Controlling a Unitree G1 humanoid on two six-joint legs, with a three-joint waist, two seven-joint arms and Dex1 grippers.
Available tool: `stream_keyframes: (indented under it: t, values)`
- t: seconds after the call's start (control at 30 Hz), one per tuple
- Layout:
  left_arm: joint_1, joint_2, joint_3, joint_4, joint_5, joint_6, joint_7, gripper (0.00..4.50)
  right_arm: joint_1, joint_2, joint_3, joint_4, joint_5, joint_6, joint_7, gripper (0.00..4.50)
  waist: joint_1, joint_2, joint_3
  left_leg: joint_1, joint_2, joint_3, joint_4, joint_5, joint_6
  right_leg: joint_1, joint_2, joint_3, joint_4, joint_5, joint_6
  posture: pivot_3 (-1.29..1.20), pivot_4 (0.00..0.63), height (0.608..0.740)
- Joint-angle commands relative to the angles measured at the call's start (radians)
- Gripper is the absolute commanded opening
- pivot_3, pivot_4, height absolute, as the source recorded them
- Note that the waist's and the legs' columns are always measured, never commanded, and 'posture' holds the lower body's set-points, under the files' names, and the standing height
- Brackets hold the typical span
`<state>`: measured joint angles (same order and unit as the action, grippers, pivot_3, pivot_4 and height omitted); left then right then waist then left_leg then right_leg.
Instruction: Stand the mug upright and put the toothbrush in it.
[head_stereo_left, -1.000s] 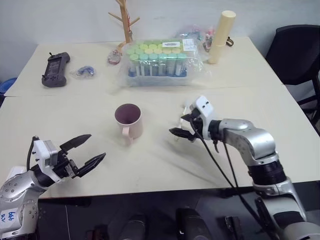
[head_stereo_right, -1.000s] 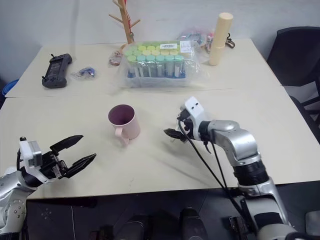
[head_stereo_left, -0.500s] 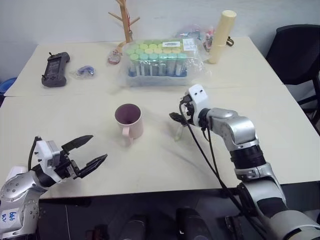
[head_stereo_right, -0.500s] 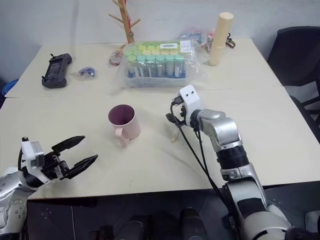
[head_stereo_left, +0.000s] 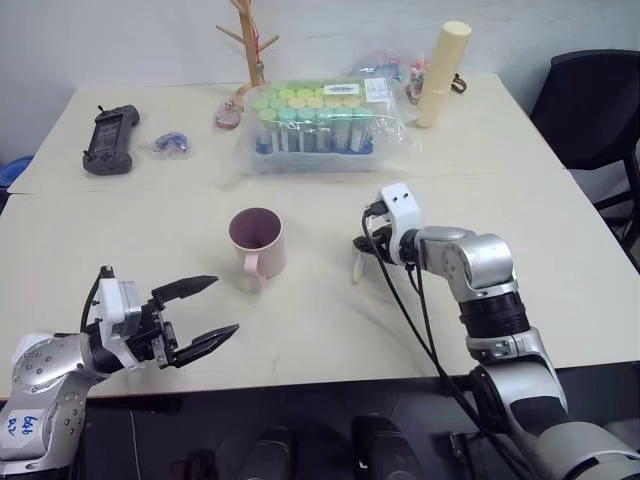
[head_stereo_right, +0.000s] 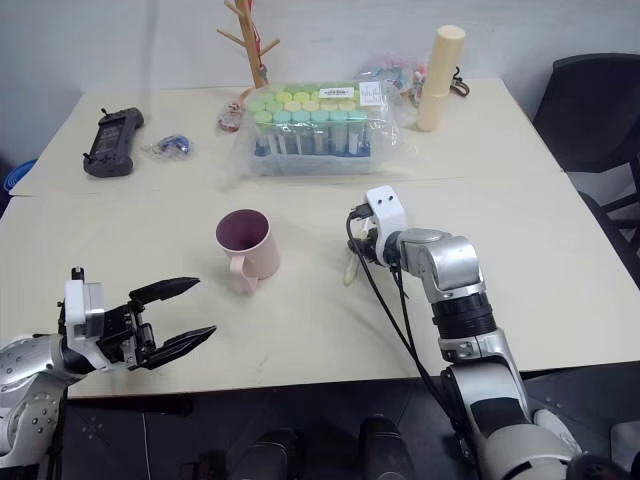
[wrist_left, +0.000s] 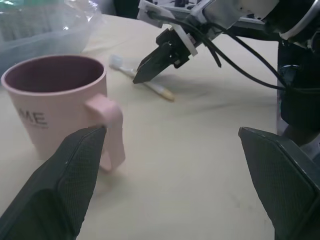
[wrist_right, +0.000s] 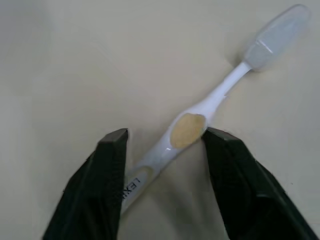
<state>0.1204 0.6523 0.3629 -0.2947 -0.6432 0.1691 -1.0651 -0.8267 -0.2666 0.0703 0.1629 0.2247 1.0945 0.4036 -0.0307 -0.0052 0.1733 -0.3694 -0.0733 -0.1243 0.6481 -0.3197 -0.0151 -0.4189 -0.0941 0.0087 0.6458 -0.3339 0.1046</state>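
Closing on the toothbrush (wrist_right: 187, 135) is judged to be the step in hand, and several failure modes are noted. The toothbrush lies flat on the table (head_stereo_left: 560, 240), so very little height is offered to the right gripper (wrist_right: 165, 145); if the fingers come together above the handle, it could be squeezed out sideways or left on the surface. The handle also runs diagonally across the gap rather than square to it, so it may be twisted or flicked away on contact. A grip taken too near one end could let the brush swing and miss the rim of the mug (head_stereo_left: 257, 240) later.

In the right wrist view the two black fingers are seen partly apart, straddling the handle at its yellow thumb patch: one finger just beside the patch at right of centre, the other at lower left right by the handle's lower end. No pinch is established yet. The bristle head points to the upper right of that frame.

In the left eye view the toothbrush is found just right of centre, at the tip of the right gripper, with the mug standing upright to its left, well apart, handle toward the lower edge. The left gripper (head_stereo_left: 200, 310) is held at lower left with fingers spread wide, holding nothing.
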Motion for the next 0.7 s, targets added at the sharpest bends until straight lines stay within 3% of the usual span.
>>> stream_keyframes:
  t: [0.03,0.17,0.37,0.5,0.6,0.7]
  values:
    - [0.002,0.006,0.014,0.01,-0.002,-0.019,-0.008,4.5,0.004,-0.012,0.018,0.025,-0.002,0.011,0.017,1.16,0.001,0.0,0.0,0.0,0.0,0.0,0.0,0.0,0.0,0.0,0.0,0.0,0.0,0.0,0.0,0.0,0.15,0.74]
    - [0.026,0.007,0.029,0.007,-0.001,-0.022,-0.005,4.5,-0.012,-0.06,0.048,0.037,-0.016,-0.018,0.064,0.05,0.002,-0.001,0.0,0.001,0.0,0.0,0.001,0.0,0.0,0.002,0.0,0.0,0.0,0.0,0.0,0.0,0.15,0.74]
    - [0.085,0.001,0.077,-0.007,-0.011,-0.018,0.019,4.5,-0.079,-0.097,0.04,0.063,0.002,-0.025,0.125,0.02,0.0,0.0,0.0,0.0,0.0,0.0,0.0,0.0,0.0,0.0,0.0,0.0,0.0,0.0,0.0,0.0,0.15,0.74]
    - [0.107,-0.008,0.084,-0.013,-0.005,-0.028,0.03,4.5,-0.104,-0.054,-0.056,0.03,0.068,-0.021,0.126,0.02,0.002,0.001,0.0,-0.001,0.0,0.001,0.0,0.0,0.0,-0.001,0.0,0.0,-0.001,0.0,0.0,0.0,0.15,0.74]
    - [0.113,-0.01,0.088,-0.014,-0.002,-0.036,0.037,4.5,-0.102,-0.073,-0.04,-0.041,0.101,0.062,0.155,0.58,0.003,0.001,0.0,-0.001,0.0,0.0,0.0,0.0,0.0,-0.001,0.0,0.0,-0.001,0.0,0.0,0.0,0.15,0.74]
    - [0.117,-0.01,0.088,-0.01,-0.001,-0.042,0.041,4.5,-0.095,-0.038,-0.061,-0.099,0.111,0.133,0.097,1.45,0.003,0.001,0.0,-0.001,0.0,0.0,0.0,0.0,0.0,0.0,0.0,0.0,-0.001,0.0,0.0,0.0,0.15,0.74]
